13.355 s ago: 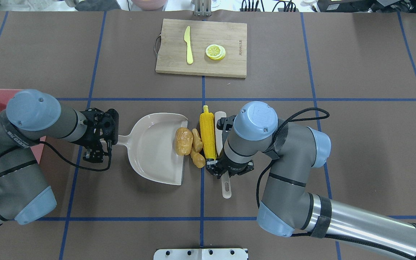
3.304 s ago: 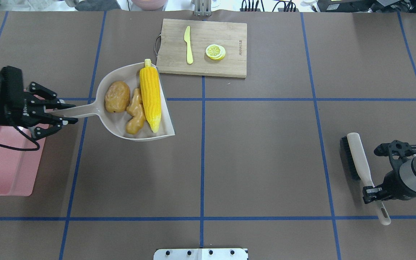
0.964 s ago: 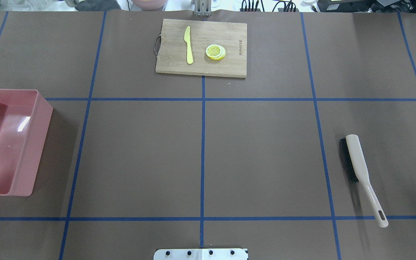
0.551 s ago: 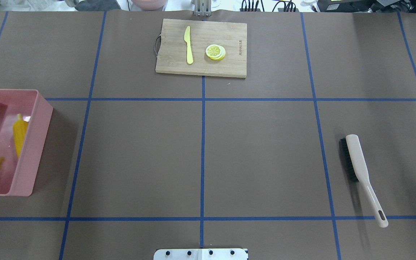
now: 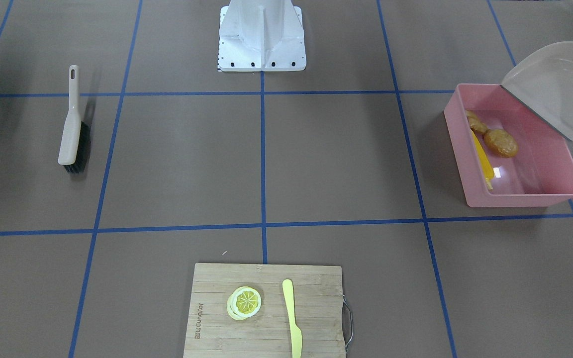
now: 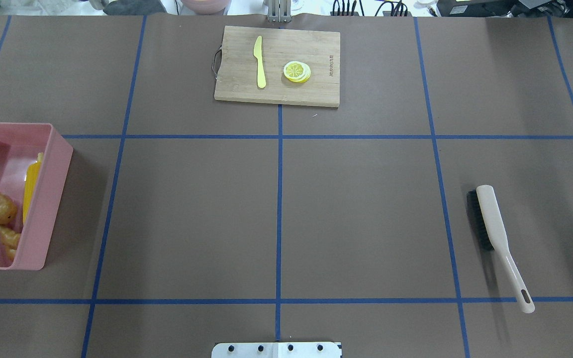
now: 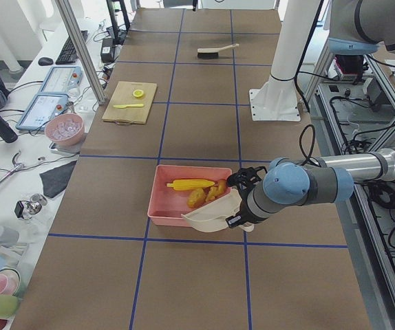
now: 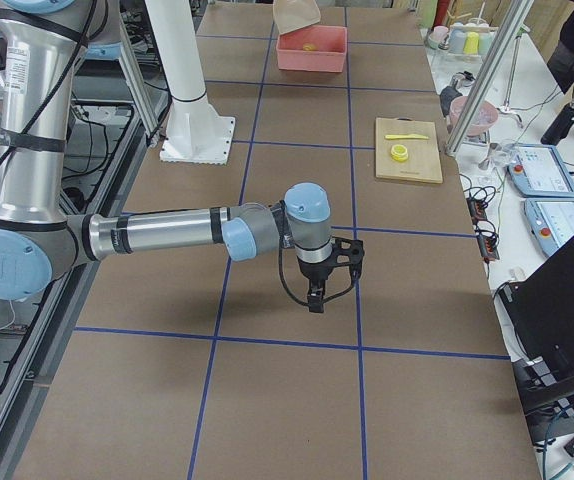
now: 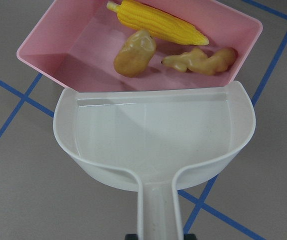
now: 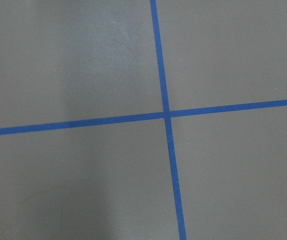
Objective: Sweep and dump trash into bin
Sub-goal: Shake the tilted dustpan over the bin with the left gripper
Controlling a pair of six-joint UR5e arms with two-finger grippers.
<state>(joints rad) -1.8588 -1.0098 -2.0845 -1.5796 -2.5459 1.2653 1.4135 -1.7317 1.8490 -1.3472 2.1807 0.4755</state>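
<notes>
Lighting is bright and even, from above, in all 6 views. Shadows are soft: a faint one trails beside the brush (image 6: 488,219), and a broader one lies on the table (image 6: 366,223) along the outer wall of the bin (image 6: 47,199). 1 white glare patch sits on the bin's glossy floor in the front-facing view. The dustpan (image 9: 153,135) shows mild sheen. Focus is sharp throughout. The right wrist view has a dim vertical band left of centre.

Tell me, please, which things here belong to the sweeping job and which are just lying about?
Job: corn cob, potato, ginger root, pink bin, dustpan, brush.
Lying about: cutting board, yellow knife, lemon slices.
</notes>
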